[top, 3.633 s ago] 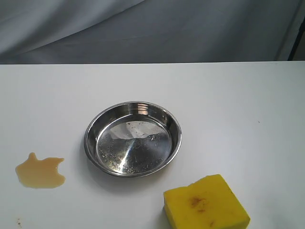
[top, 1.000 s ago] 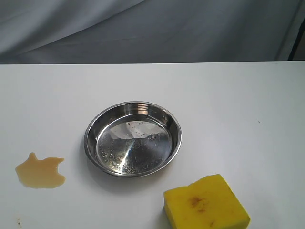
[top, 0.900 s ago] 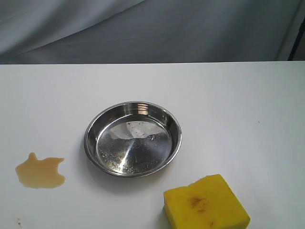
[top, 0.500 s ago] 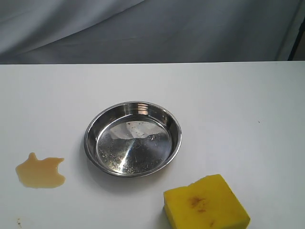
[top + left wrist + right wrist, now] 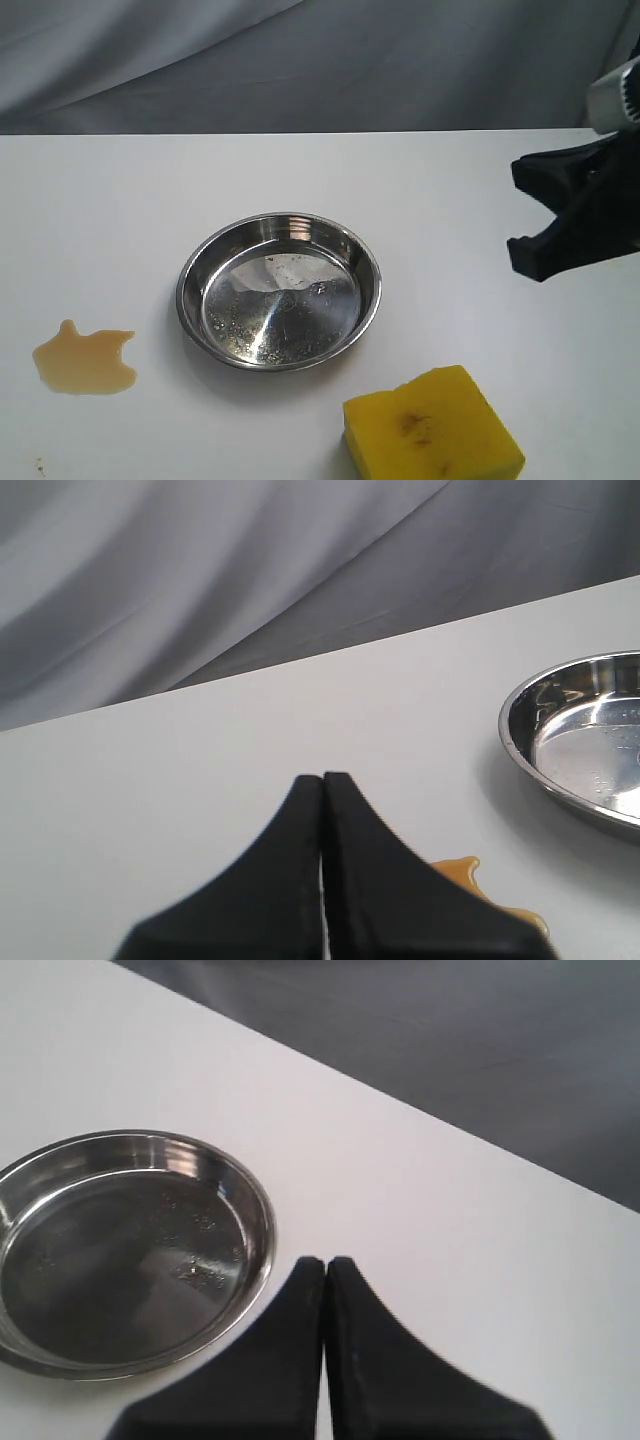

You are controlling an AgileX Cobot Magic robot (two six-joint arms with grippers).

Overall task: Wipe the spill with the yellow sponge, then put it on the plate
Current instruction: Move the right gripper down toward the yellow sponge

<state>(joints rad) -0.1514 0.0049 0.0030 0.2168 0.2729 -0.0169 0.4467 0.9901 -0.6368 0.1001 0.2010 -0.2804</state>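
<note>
The yellow sponge (image 5: 432, 428), with a brown stain on top, lies at the table's front edge, right of centre. The amber spill (image 5: 85, 360) sits at the front left and shows beside my left gripper (image 5: 322, 777) as a spill (image 5: 470, 870). That gripper is shut and empty, and out of the exterior view. The steel plate (image 5: 280, 300) stands mid-table with nothing on it. My right gripper (image 5: 325, 1260) hangs shut and empty, near the plate (image 5: 120, 1250). In the exterior view the right gripper (image 5: 535, 215) is a black, notched shape at the right edge, above the sponge and apart from it.
A grey cloth backdrop (image 5: 320, 60) hangs behind the table's far edge. The white table (image 5: 450, 200) stretches between the plate and the right arm. The plate (image 5: 580, 730) lies to one side of the left gripper.
The right arm's black gripper has come into the exterior view at the right edge, where half a second ago there was none. Sponge, plate and spill have not moved.
</note>
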